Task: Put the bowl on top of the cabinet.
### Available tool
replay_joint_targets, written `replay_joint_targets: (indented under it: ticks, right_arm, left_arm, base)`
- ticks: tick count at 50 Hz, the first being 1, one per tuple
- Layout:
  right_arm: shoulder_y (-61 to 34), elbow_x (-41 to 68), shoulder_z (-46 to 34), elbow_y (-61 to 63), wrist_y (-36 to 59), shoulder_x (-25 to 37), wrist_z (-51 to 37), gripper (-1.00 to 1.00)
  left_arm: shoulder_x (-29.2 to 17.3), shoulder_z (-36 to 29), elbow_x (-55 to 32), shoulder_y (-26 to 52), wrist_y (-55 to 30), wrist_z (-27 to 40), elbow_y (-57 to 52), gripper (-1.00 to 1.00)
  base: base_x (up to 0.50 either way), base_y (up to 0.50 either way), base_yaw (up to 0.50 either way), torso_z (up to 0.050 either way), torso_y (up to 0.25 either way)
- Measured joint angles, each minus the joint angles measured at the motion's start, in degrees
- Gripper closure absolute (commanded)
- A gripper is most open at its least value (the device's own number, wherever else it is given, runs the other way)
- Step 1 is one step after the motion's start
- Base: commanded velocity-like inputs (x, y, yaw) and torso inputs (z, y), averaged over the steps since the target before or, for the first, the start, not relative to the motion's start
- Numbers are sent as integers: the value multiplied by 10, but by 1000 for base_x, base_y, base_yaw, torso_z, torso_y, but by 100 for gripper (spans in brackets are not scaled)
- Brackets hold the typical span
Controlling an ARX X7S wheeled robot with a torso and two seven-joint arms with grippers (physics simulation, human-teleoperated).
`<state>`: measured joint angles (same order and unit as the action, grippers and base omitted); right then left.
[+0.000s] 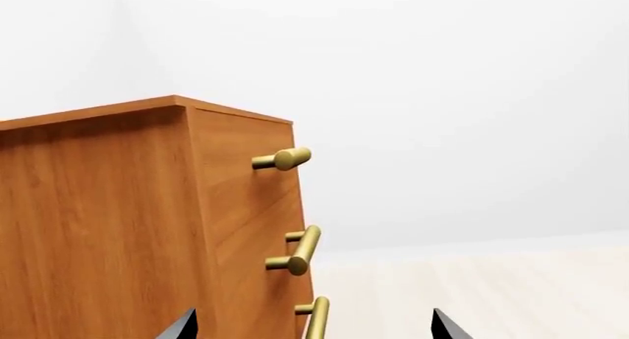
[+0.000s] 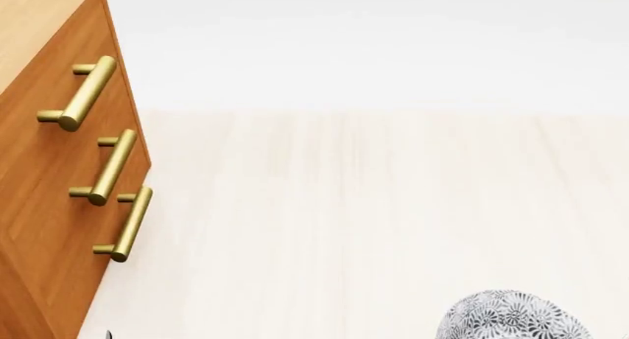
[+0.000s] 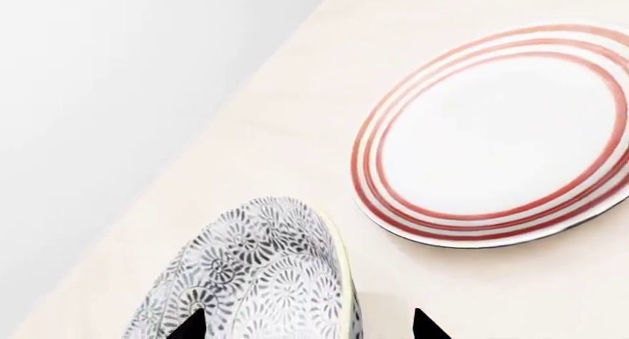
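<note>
The bowl (image 3: 261, 276), white with a dense grey-black floral pattern and a pale rim, shows its inner side in the right wrist view. My right gripper (image 3: 309, 326) is open and straddles the rim: one fingertip (image 3: 191, 326) lies over the patterned wall, the other stands well clear beside the rim. The head view catches the bowl (image 2: 511, 317) at its bottom right edge. The orange-brown cabinet (image 2: 44, 184) with brass bar handles stands at the left. My left gripper (image 1: 317, 328) is open and holds nothing, facing the cabinet (image 1: 108, 221) corner.
A flat white plate with red rings (image 3: 501, 133) lies on the pale wooden table (image 2: 344, 221) just beyond the bowl. A plain white wall (image 2: 373, 51) rises behind the table. The cabinet's handles (image 2: 108, 169) stick out toward the table's middle.
</note>
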<state>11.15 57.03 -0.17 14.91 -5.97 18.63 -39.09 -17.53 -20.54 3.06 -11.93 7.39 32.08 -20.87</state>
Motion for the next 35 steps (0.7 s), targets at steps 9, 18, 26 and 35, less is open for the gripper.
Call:
replay_joint_targets:
  ticks: [9, 18, 26, 35]
  right_arm:
    - [-31, 14, -13, -31, 28, 6, -1, -100]
    - [-47, 25, -18, -49, 43, 10, -1, -100]
    - [-55, 33, -20, -59, 50, 11, -2, -100]
    - [-60, 41, -18, -67, 52, 10, -3, -100]
  left_arm:
    - [-1, -2, -1, 1, 0, 1, 1, -100]
    - [-2, -3, -2, 4, -1, 2, 3, -100]
    - [-4, -4, -2, 4, -1, 3, 3, -100]
    - [-5, -5, -2, 3, 0, 6, 2, -100]
  base:
    - [0, 0, 0, 0, 0]
    - [0, 0, 0, 0, 0]
    - [0, 0, 0, 0, 0]
    - [0, 0, 0, 0, 0]
